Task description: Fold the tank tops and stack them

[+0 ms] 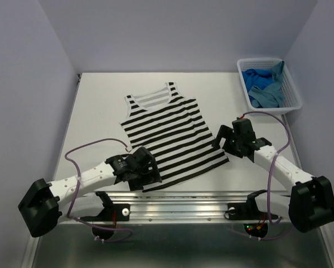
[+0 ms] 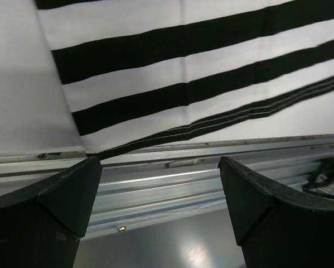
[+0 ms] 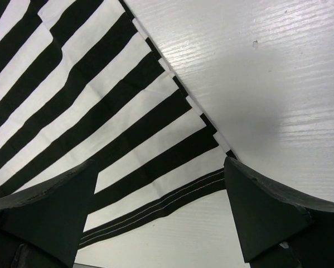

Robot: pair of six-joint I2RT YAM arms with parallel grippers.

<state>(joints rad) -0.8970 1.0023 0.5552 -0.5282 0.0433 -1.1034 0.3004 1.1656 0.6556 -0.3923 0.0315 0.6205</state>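
I have the striped tank top (image 1: 165, 137) lying flat and face up in the middle of the table (image 1: 97, 111), neckline toward the far side, hem toward me, the whole garment turned a little so the hem runs from near left up to the right. The blue tops (image 1: 264, 89) sit bunched in the white basket (image 1: 294, 89) at the far right corner, well apart from the striped one.

Both arms are low over the hem. My left gripper (image 1: 144, 170) hangs above the near-left hem corner, just beside the aluminium rail (image 2: 183, 178) at the table's near edge. My right gripper (image 1: 229, 144) hovers at the right hem corner. On both wrist views the jaws stand wide apart with nothing between them.

I judge this fabric to be light, thin and limp: it will carry no shape of its own, will drape and sag from any pinch, and may drag or bunch against the table. The stitched hem band looks like the firmest place, so I would pinch at the two hem corners, catching both layers, and lift them evenly so the fold toward the neckline lands straight. A pinch on one layer only would likely peel the top open.
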